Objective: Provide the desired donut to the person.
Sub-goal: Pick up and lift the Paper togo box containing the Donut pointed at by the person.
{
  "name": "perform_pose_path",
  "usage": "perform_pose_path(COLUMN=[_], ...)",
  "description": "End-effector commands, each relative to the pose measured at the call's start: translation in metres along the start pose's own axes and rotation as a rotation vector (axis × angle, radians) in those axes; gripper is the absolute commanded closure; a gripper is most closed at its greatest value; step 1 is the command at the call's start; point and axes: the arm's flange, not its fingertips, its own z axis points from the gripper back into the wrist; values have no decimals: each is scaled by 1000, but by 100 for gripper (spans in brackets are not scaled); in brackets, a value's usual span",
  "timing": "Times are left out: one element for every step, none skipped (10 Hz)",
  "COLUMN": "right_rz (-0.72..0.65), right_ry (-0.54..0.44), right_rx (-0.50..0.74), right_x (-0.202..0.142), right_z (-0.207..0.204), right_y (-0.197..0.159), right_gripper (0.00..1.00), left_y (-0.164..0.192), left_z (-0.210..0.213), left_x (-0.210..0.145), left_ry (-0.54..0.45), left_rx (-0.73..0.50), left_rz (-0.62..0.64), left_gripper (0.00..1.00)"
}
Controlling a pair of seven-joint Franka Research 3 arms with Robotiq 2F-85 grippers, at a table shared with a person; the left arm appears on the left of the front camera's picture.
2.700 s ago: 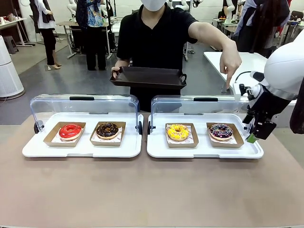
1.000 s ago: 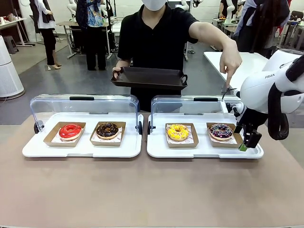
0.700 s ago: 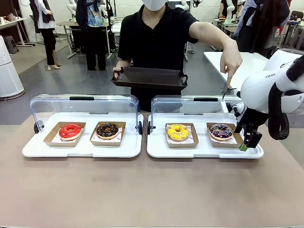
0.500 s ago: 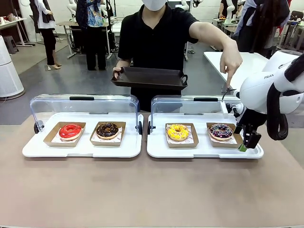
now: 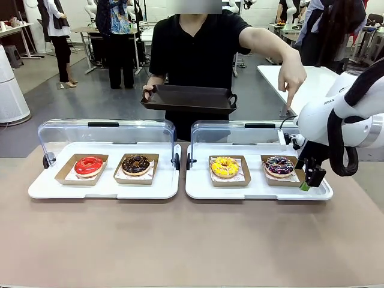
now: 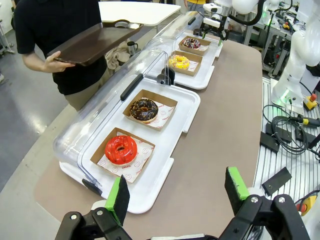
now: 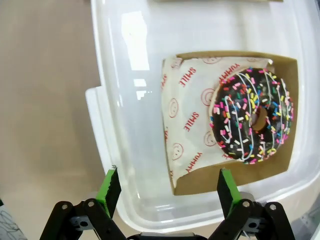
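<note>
We note the person's hand [image 5: 292, 77] pointing down at the sprinkled chocolate donut [image 5: 279, 165], far right of the front view, in its cardboard tray [image 5: 282, 179] on the right-hand white serving tray [image 5: 252, 191]. Right tool [image 5: 308, 180] hangs released just beside that cardboard tray's right end; in its wrist view the donut sits up and right of the spread pads [image 7: 109, 189], so we judge the approach must shift that way. Left tool [image 6: 177, 192] released, well apart; right arm clearly nearer
</note>
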Motion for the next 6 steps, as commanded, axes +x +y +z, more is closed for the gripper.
perform_pose_path(right_rz=[-15, -24, -28, -27, -26, -22], right_ry=[-22, -23, -26, -33, -34, -40], right_rx=[-6, -1, 7, 20, 28, 38], right_x=[-5, -8, -10, -10, -10, -10], right_z=[-9, -13, -16, -19, -21, -23], right_y=[-14, -18, -20, -22, -23, -24], right_gripper=[0, 0, 0, 0, 0, 0], left_y=[1, 1, 1, 1, 1, 1], left_z=[1, 1, 1, 1, 1, 1], left_x=[1, 1, 1, 1, 1, 1], left_ry=[-24, -24, -24, -24, -24, -24], left_rx=[2, 2, 2, 2, 2, 2], left_rz=[-15, -15, -15, -15, -15, -15], left_gripper=[0, 0, 0, 0, 0, 0])
